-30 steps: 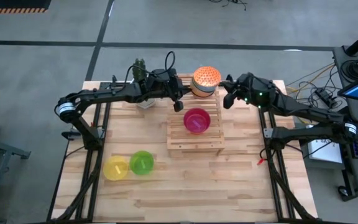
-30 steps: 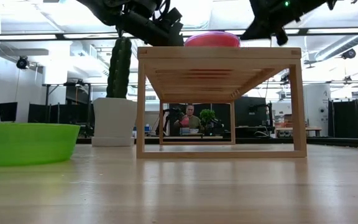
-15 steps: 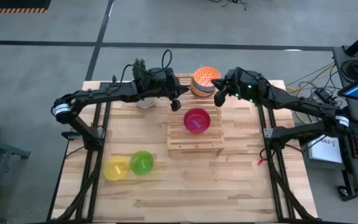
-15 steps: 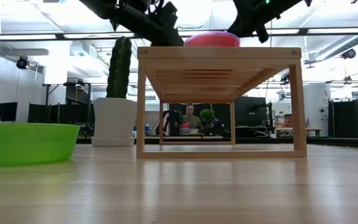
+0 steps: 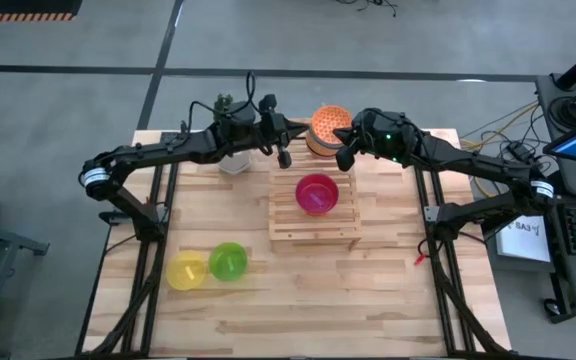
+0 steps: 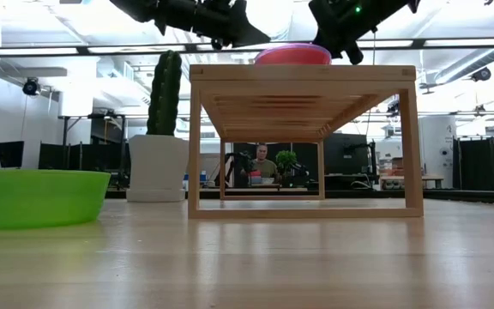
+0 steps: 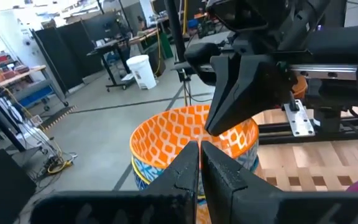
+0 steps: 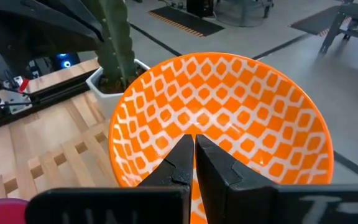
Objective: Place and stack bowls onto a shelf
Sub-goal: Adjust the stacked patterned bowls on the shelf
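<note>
The wooden slatted shelf [image 5: 313, 228] stands mid-table. A magenta bowl [image 5: 316, 193] sits on its top [image 6: 292, 55]. At its far end stands a stack of bowls topped by the orange lattice bowl [image 5: 329, 126], also seen in both wrist views [image 7: 166, 140] [image 8: 229, 112]. A yellow bowl [image 5: 185, 270] and a green bowl [image 5: 228, 261] rest on the table near the left front. My left gripper [image 5: 285, 156] [image 7: 199, 155] is shut and hangs left of the stack. My right gripper [image 5: 345, 156] [image 8: 194, 149] is shut, just right of the stack. Both hold nothing.
A white pot with a tall cactus [image 5: 230, 152] [image 6: 159, 129] stands at the far left of the shelf, close under my left arm. In the low view the green bowl [image 6: 37, 196] fills the near left. The table's near half is bare wood [image 5: 368, 300] but for the yellow and green bowls.
My right gripper has moved toward the table's left, closing in on the bowl stack. My left gripper has risen and tipped up toward level, drifting slightly toward the far edge. Both stay shut. No bowl has moved.
</note>
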